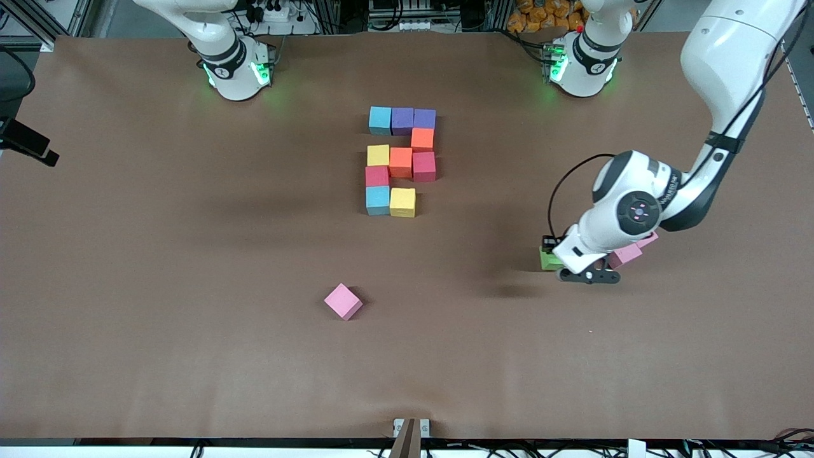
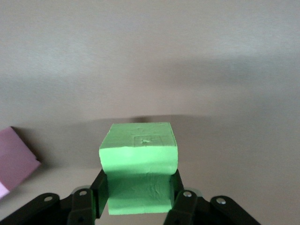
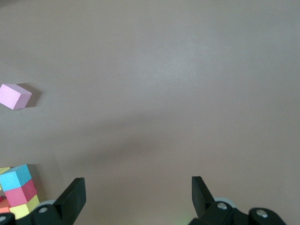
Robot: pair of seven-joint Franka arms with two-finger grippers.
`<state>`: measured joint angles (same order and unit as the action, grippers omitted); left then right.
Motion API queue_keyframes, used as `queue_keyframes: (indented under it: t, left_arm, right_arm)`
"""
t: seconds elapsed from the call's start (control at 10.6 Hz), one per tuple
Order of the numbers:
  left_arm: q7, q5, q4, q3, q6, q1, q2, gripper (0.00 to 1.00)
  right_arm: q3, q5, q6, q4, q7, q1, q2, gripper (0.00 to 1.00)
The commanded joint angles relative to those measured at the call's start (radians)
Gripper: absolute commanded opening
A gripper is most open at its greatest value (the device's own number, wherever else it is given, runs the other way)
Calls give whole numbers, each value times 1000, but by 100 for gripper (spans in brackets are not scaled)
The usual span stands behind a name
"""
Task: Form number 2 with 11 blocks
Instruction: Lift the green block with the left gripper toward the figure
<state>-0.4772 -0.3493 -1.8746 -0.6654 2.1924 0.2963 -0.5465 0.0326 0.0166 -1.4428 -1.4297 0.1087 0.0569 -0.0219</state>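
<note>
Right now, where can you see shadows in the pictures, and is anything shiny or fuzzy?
In the front view, a soft dark shadow lies on the table under the left gripper, and the lone pink cube casts a small one. In the left wrist view, the green block is sharp and matte, no glare, with a faint shadow past it. In the right wrist view, a broad dim shadow band crosses the table.

Front view: high, facing both robot bases across the table [image 1: 191, 356]; wrist views look down close, right one sharing the lone pink cube [image 3: 15, 96] [image 1: 343, 301].
</note>
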Motion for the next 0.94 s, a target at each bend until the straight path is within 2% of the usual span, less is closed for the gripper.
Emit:
queue_keyframes:
  t: [0.0,0.85]
  left_arm:
    - [-94,12,18,-13,-26,-45,5,38]
    - [-513,113,14,-128,-25,-75,-4,40]
  right_arm:
    - [-11,9,13,9,-1,21,5,100]
    - [-11,9,13,9,2,26,3,100]
